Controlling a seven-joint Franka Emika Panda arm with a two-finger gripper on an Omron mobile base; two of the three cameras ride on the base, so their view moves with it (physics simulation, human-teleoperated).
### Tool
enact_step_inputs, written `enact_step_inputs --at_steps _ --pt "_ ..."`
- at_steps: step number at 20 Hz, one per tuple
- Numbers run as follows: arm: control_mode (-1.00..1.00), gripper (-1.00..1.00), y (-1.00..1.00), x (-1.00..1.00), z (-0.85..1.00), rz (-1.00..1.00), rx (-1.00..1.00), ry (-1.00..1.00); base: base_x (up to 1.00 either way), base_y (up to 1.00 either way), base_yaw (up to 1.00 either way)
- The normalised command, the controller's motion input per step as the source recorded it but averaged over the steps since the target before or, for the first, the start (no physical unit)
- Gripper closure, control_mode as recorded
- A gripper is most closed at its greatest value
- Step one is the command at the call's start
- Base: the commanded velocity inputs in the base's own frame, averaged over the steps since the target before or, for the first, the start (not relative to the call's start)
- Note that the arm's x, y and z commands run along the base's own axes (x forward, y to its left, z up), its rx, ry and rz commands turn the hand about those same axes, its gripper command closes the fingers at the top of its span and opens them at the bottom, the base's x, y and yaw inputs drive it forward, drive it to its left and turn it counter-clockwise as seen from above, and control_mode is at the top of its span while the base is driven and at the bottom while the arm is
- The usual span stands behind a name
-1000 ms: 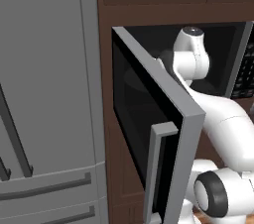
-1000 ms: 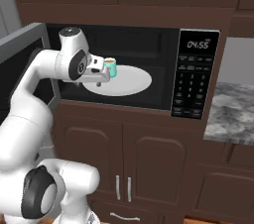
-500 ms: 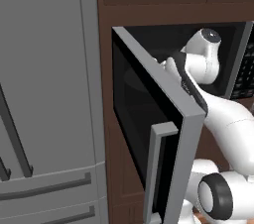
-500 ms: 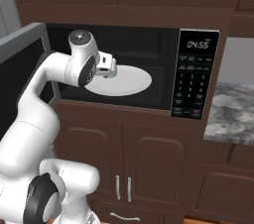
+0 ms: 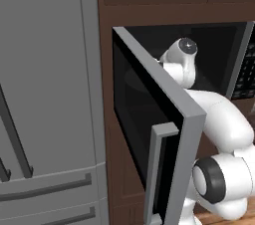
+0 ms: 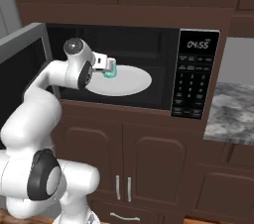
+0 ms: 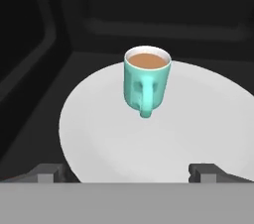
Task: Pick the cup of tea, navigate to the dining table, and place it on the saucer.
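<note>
1. Pick step, in the approach: the tool (image 7: 127,171) sits open at the microwave (image 6: 149,69) mouth, its two tips spread wide, gripping nothing.
2. The cup of tea (image 7: 146,79) stands upright on the white turntable (image 7: 99,134), handle facing the tool, well ahead of the tips.
3. Next, I'd say: push forward, straddle the cup, close.
4. Count: one cup, one turntable, one microwave.

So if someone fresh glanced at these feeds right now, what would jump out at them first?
The teal cup of tea stands upright on the round white turntable inside the dark microwave, handle towards the hand camera. The pincer is open, its tips low and wide apart, short of the cup. The microwave door hangs wide open on the left, with the white arm reaching in beside it.
</note>
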Motion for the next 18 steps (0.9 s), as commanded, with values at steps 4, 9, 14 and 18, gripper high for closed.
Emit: enact_step_inputs --at_steps 4,9,14,18 --pt "-1.00 -1.00 -0.02 0.30 -0.05 -0.03 -0.01 0.00 0.00 0.00 0.00" --pt "-1.00 -1.00 0.00 0.19 -0.30 0.00 0.00 0.00 0.00 0.00 0.00" --pt "-1.00 -1.00 -0.16 0.14 -0.26 0.00 0.00 -0.01 0.00 0.00 0.00" --pt "-1.00 -1.00 -0.14 0.37 -0.01 0.00 0.00 -0.01 0.00 0.00 0.00"
